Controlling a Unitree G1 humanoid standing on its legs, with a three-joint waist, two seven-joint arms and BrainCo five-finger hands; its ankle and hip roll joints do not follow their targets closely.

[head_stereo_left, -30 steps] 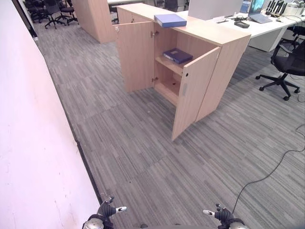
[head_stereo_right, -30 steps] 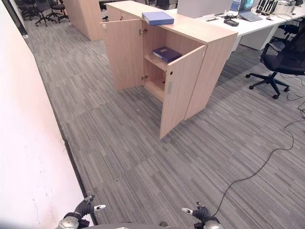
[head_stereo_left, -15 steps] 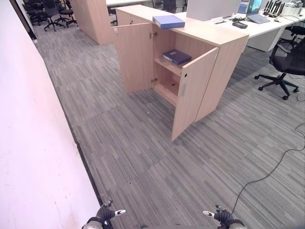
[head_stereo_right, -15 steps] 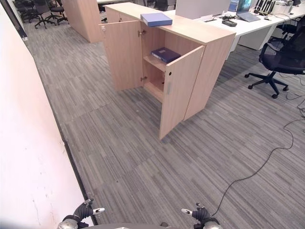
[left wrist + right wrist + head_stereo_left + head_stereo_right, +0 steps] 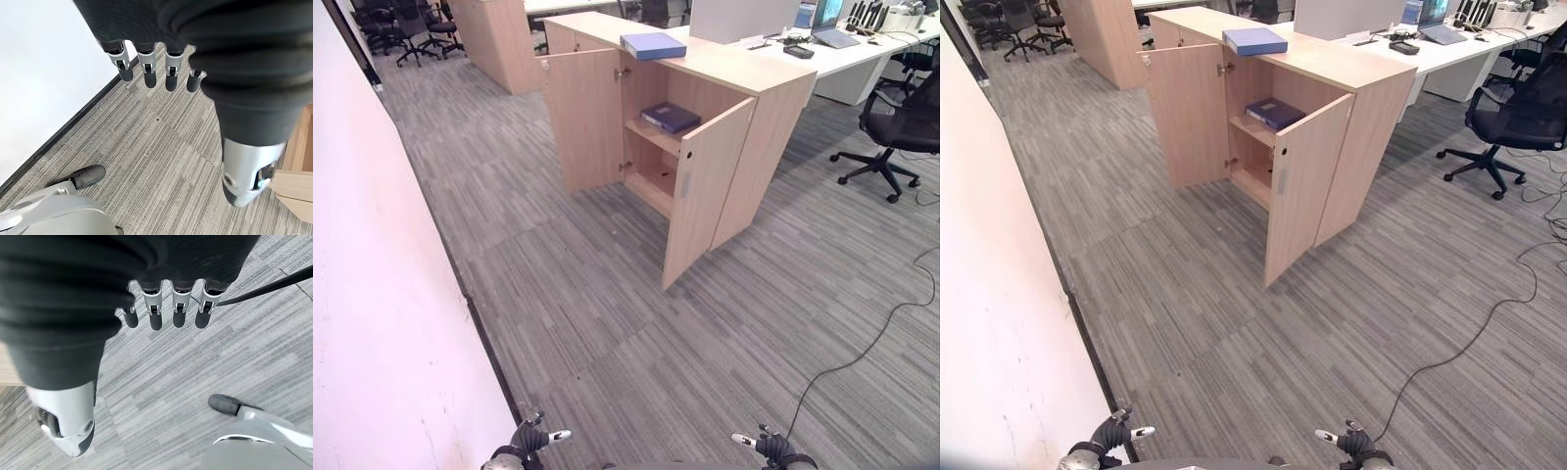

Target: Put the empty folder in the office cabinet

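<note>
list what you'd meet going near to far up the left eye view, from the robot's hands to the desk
left hand and right hand → grey striped carpet → open light wooden cabinet door → dark blue folder on the shelf → lighter blue folder on top → white desk

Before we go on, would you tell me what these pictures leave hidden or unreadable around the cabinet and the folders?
- Cabinet lower compartment: in the eye views the open right door covers most of it.
- Dark blue folder on the shelf: closed, so whether it is empty cannot be told.
- Light blue folder on the cabinet top: closed too.
- Desk items: too small to identify, cut by the picture edge.
</note>
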